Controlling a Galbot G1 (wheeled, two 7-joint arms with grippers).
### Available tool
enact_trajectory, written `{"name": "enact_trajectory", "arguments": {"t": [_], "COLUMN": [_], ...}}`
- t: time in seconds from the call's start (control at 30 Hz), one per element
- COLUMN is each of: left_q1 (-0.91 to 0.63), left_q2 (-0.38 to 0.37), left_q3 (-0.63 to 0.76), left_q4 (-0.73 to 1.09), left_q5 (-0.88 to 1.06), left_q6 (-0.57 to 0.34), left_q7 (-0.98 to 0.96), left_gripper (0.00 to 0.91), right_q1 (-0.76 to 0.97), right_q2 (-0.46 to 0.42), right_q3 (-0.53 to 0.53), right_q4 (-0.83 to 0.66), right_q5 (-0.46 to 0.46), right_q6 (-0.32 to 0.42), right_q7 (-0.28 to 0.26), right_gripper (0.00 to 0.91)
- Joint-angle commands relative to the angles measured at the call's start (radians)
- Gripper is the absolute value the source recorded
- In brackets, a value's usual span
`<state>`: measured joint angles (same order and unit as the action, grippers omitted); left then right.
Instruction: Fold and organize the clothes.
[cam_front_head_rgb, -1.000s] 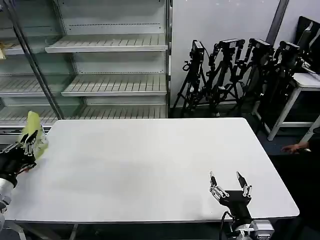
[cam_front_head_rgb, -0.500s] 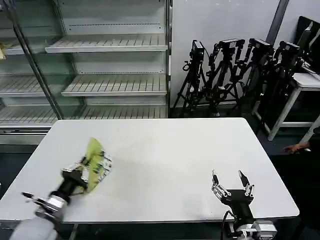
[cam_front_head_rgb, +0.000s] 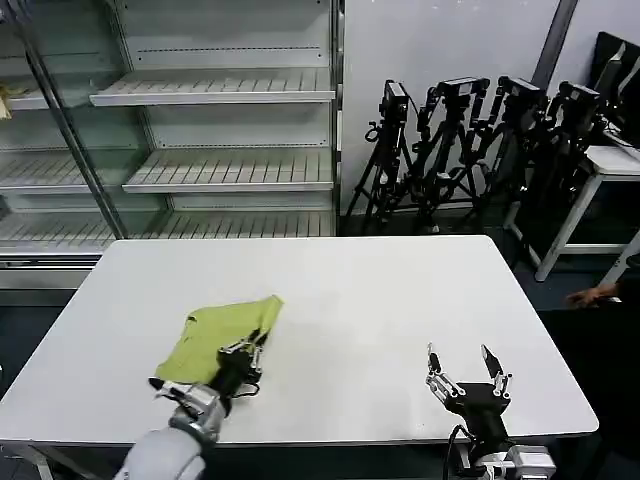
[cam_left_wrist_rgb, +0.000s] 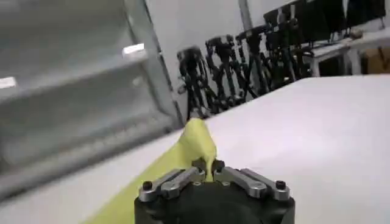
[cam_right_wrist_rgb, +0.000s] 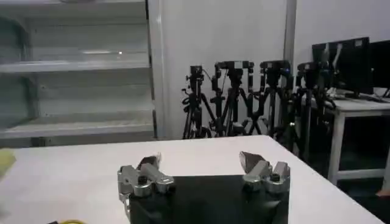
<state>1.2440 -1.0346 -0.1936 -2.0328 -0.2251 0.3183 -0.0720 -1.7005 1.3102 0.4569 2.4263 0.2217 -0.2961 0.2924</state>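
The lime yellow-green T-shirt (cam_front_head_rgb: 222, 335) lies spread mostly flat on the front left part of the white table (cam_front_head_rgb: 330, 290), plain side up. My left gripper (cam_front_head_rgb: 247, 350) sits at the shirt's near right edge, shut on a pinch of the fabric. In the left wrist view the yellow-green T-shirt cloth (cam_left_wrist_rgb: 183, 155) rises between the closed fingertips of the left gripper (cam_left_wrist_rgb: 209, 165). My right gripper (cam_front_head_rgb: 468, 364) stands open above the table's front right edge, apart from the shirt. The right wrist view has the right gripper (cam_right_wrist_rgb: 198, 163) with its fingers wide apart and nothing between them.
Empty metal shelves (cam_front_head_rgb: 215, 130) stand behind the table on the left. Several black tripods (cam_front_head_rgb: 470, 140) cluster at the back right beside a white desk (cam_front_head_rgb: 610, 165). A person's hand (cam_front_head_rgb: 590, 294) shows at the far right edge, away from the table.
My left gripper has carried the shirt from beyond the table's left edge inward to the front left of the tabletop, where the cloth now lies spread. The right gripper has stayed in place.
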Motion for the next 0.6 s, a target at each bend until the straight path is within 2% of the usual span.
{"name": "enact_trajectory", "arguments": {"t": [0.03, 0.2, 0.23, 0.3, 0.33, 0.6], "left_q1": [-0.282, -0.336, -0.346, -0.353, -0.359, -0.319], "left_q2": [-0.204, -0.258, -0.266, -0.268, -0.267, -0.233], "left_q3": [0.236, 0.266, 0.272, 0.277, 0.281, 0.232], "left_q4": [0.216, 0.242, 0.242, 0.247, 0.248, 0.166], "left_q5": [-0.287, -0.361, -0.373, -0.371, -0.370, -0.391], "left_q6": [0.101, 0.101, 0.099, 0.083, 0.069, -0.017], "left_q7": [-0.171, -0.190, -0.188, -0.164, -0.147, -0.086], "left_gripper": [0.050, 0.050, 0.262, 0.856, 0.907, 0.907], "right_q1": [0.000, 0.010, 0.012, 0.013, 0.014, 0.026], "right_q2": [0.002, -0.002, -0.003, -0.004, -0.004, -0.009], "right_q3": [0.002, 0.006, 0.006, 0.006, 0.007, 0.006], "right_q4": [-0.004, -0.012, -0.012, -0.011, -0.013, -0.017], "right_q5": [-0.002, -0.001, -0.001, 0.000, 0.000, -0.004], "right_q6": [-0.003, -0.009, -0.010, -0.010, -0.010, -0.011], "right_q7": [0.001, 0.003, 0.003, 0.002, 0.002, -0.005], "right_gripper": [0.907, 0.907, 0.907, 0.907, 0.907, 0.907]}}
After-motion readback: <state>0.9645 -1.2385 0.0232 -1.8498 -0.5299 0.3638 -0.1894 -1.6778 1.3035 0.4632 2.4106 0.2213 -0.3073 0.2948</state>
